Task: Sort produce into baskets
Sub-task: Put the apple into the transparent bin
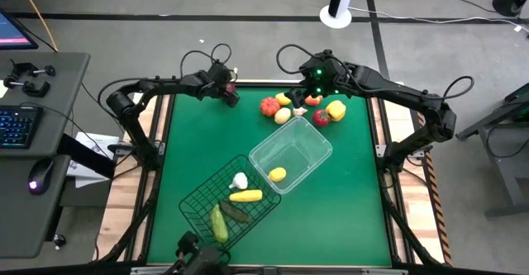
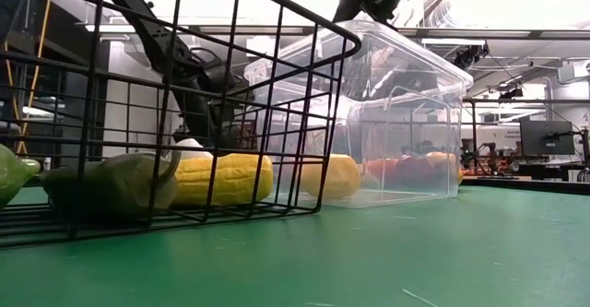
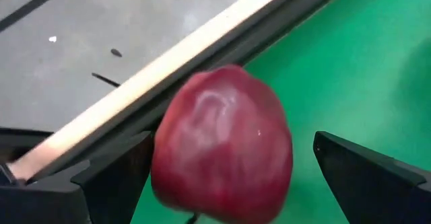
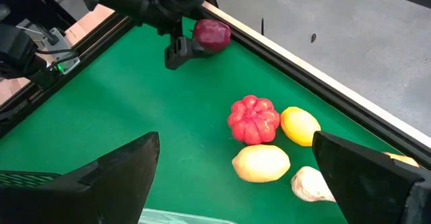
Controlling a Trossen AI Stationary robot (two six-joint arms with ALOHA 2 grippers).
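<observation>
Left claw (image 3: 222,183) straddling a dark red toy apple (image 3: 222,146) at the far edge of the green worktop (image 1: 347,201).

The left claw's fingers are standing wide on either side of the apple, not clenching it. The right claw (image 4: 236,177) is hovering released over a cluster of loose produce: a ribbed red tomato (image 4: 254,120), a yellow lemon (image 4: 300,126) and a pale yellow potato (image 4: 261,163). The clear plastic basket (image 1: 291,154) is holding one yellow piece (image 1: 277,174); the black wire basket (image 1: 227,201) touching it is holding yellow squash (image 1: 245,196) and green vegetables (image 1: 218,222).
</observation>
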